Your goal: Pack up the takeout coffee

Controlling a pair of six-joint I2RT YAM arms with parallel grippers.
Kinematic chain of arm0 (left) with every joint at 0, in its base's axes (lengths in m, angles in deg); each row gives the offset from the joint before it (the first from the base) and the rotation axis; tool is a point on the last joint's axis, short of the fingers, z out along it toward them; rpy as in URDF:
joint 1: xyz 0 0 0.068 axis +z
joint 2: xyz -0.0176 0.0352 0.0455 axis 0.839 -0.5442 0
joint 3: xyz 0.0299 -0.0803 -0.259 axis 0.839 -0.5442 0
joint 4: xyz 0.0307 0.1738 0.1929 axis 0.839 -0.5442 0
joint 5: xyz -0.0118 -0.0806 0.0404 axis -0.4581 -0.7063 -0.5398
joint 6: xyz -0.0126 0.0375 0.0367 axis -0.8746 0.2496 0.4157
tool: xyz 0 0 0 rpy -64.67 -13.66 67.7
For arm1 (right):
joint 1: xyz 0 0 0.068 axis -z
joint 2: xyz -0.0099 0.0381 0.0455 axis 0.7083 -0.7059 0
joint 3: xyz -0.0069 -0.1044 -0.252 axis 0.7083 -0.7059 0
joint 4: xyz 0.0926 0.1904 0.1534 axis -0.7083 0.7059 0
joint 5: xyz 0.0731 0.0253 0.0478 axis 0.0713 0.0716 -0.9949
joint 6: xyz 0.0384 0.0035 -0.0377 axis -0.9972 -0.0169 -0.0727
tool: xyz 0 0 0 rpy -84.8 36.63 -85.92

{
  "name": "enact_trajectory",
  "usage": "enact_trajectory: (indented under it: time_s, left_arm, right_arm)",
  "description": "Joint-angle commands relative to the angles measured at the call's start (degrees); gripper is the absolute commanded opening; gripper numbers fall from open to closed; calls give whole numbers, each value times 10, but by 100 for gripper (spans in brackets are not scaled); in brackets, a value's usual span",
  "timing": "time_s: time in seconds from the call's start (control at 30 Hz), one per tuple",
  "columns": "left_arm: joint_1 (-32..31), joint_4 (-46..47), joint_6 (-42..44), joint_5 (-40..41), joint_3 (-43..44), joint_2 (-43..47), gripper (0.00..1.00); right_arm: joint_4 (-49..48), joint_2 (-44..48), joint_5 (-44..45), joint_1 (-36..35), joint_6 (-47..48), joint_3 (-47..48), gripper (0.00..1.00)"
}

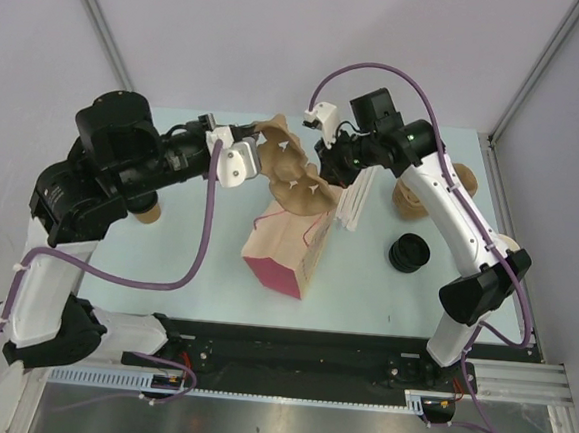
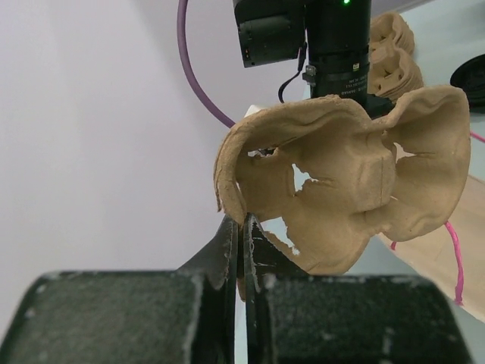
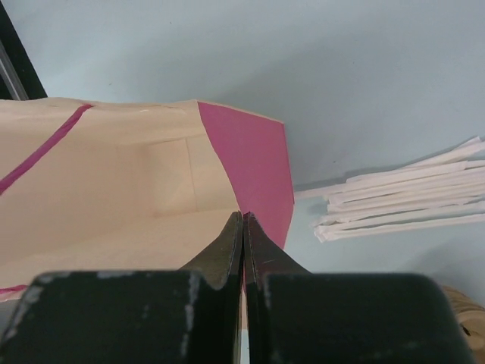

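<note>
Left end effector [image 2: 243,227] clamps pulp cup carrier [image 2: 341,182] by its rim; right end effector [image 3: 242,227] closed, apparently pinching pink paper bag [image 3: 254,163].

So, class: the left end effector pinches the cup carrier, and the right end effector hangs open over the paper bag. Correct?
No: the right end effector is shut on the rim of the paper bag, as the right wrist view shows. The left end effector does pinch the cup carrier.

Takeout coffee [image 1: 149,213]: small brown paper cup, left side of table [image 1: 365,283], mostly hidden under left arm [image 1: 124,158]; lid indiscernible.
</note>
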Motion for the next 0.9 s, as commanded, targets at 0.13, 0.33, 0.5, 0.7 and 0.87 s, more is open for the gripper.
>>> enact_trajectory:
  time_s: [0.13, 0.33, 0.5, 0.7, 0.87]
  left_arm:
    - [-40, 22, 29, 73, 26, 1, 0]
    - [-44, -1, 17, 66, 88, -25, 0]
    - [-56, -6, 20, 81, 87, -29, 0]
    - [-61, 6, 46, 108, 10, -2, 0]
    - [-62, 11, 83, 155, -66, 32, 0]
  right_arm:
    - [-5, -1, -9, -14, -10, 27, 0]
    - [-7, -11, 3, -16, -13, 32, 0]
    - [-4, -19, 7, -17, -20, 42, 0]
    - [-3, -14, -9, -17, -11, 42, 0]
    - [-4, -5, -17, -25, 9, 37, 0]
